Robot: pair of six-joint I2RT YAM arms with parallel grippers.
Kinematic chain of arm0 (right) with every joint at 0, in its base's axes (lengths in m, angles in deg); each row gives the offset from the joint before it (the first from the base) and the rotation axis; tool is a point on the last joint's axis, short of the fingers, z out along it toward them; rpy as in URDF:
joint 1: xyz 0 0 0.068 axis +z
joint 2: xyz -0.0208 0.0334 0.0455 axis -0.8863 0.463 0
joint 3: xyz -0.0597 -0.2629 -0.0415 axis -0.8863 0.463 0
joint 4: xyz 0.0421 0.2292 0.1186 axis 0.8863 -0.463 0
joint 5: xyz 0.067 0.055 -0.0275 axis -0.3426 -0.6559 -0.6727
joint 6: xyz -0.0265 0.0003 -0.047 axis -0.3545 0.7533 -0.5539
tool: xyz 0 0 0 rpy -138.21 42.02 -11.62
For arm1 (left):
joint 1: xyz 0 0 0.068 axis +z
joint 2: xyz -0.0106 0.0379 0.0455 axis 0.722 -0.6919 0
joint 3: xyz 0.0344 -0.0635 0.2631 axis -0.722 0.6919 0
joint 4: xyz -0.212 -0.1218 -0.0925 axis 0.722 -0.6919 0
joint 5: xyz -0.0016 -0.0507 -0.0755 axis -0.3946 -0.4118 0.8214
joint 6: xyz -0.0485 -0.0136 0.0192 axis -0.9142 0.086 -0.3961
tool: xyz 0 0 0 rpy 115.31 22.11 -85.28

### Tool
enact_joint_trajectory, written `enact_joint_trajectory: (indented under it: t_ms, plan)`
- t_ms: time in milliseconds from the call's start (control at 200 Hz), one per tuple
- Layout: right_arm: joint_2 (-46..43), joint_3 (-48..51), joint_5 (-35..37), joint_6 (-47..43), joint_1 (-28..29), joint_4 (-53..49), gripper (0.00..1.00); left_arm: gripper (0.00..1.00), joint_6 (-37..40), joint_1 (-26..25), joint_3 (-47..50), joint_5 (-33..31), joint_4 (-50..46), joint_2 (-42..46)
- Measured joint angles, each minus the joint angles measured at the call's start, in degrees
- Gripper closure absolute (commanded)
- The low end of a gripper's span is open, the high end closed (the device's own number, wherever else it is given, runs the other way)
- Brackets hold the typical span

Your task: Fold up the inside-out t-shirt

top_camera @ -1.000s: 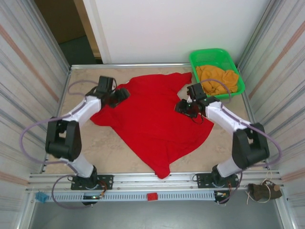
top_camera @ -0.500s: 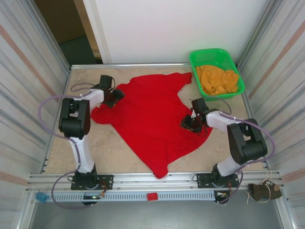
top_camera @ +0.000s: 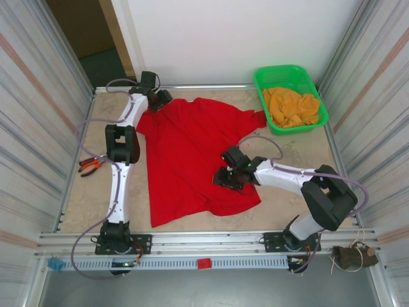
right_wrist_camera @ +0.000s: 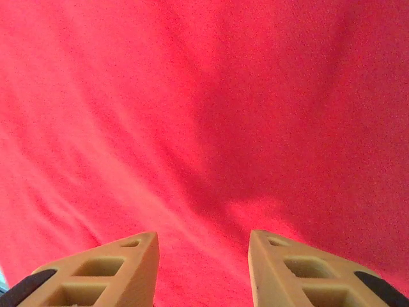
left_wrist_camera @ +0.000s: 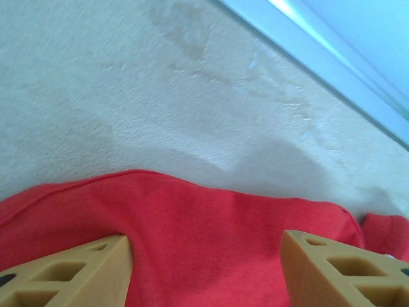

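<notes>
t-shirt (top_camera: 192, 150): bright red, spread mostly flat on the table (top_camera: 287, 150), centre to slightly left. Its far edge runs from 11 o'clock towards 1 o'clock, and its near hem lies towards 6 to 7 o'clock.
t-shirt detail: one corner or sleeve reaches towards the basket at 1 o'clock and stops just short of it. There are soft wrinkles and no clean fold.
left gripper (top_camera: 160, 100): arm stretched out to 11 o'clock, at the shirt's far-left corner by the back rail.
left fingers (left_wrist_camera: 83, 272): released and wide apart in the wrist view. Red cloth lies flat across the gap, with bare table beyond its edge at 12 o'clock. Nothing is pinched.
right gripper (top_camera: 225, 180): low over the shirt's near-right part, about 4 o'clock from the shirt's centre.
right fingers (right_wrist_camera: 300, 275): released, with a moderate gap. Flat red fabric lies under and ahead of them, and none is caught between them.
basket (top_camera: 267, 75): green plastic with mesh walls, at 1 to 2 o'clock in the far-right corner of the table.
basket contents: orange-yellow cloth (top_camera: 291, 106), crumpled, filling most of the bottom and lying fully inside.
pliers (top_camera: 92, 165): orange-handled, on bare table at 9 o'clock, apart from the shirt and beside the left arm.
</notes>
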State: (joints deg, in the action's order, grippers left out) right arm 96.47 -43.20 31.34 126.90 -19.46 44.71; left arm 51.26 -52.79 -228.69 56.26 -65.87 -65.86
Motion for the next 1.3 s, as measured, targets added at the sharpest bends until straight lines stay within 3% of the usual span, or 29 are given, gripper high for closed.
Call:
enact_joint_trajectory:
  t_ms: [90, 286, 406, 571, 726, 827, 1017, 1152, 1303]
  plan:
    - [1.07, -7.39, 0.15, -2.84, -3.74, -2.29, 0.58, 0.36, 1.84, -0.02, 4.22, 0.83, -0.28, 4.13]
    - [11.67, -27.52, -1.86, -11.06, -16.61, -5.62, 0.58, 0.35, 2.23, -1.29, 39.58, 2.71, 7.72, 29.44]
    - [21.31, -36.06, -2.95, -13.86, -19.98, -6.62, 0.59, 0.34, -0.46, -3.17, 57.46, 4.55, 14.93, 42.27]
    - [25.57, -33.75, -4.37, -14.49, -19.89, -7.87, 0.6, 0.34, -0.04, -4.33, 67.58, 5.07, 19.06, 45.31]
    - [15.19, -20.09, -4.85, -14.01, -17.84, -7.74, 0.57, 0.33, 5.86, -6.51, 71.47, 3.15, 16.92, 49.64]
    - [2.91, -11.26, -4.66, -12.41, -14.53, -7.43, 0.55, 0.31, 8.76, -13.22, 76.41, 1.64, 15.96, 59.17]
    - [-15.37, 1.81, -2.38, -7.08, -9.27, -5.2, 0.48, 0.3, 10.71, -33.53, 87.08, -4.46, 16.44, 75.19]
    - [-21.35, 8.52, -0.11, -4.72, -10.25, -6.6, 0.43, 0.32, 10.93, -45.09, 92.85, -11.5, 16.41, 76.06]
    - [-24.76, 11.74, 0.15, -4.04, -14.23, -8.17, 0.42, 0.33, 10.97, -53.62, 94.53, -18.03, 16.39, 71.82]
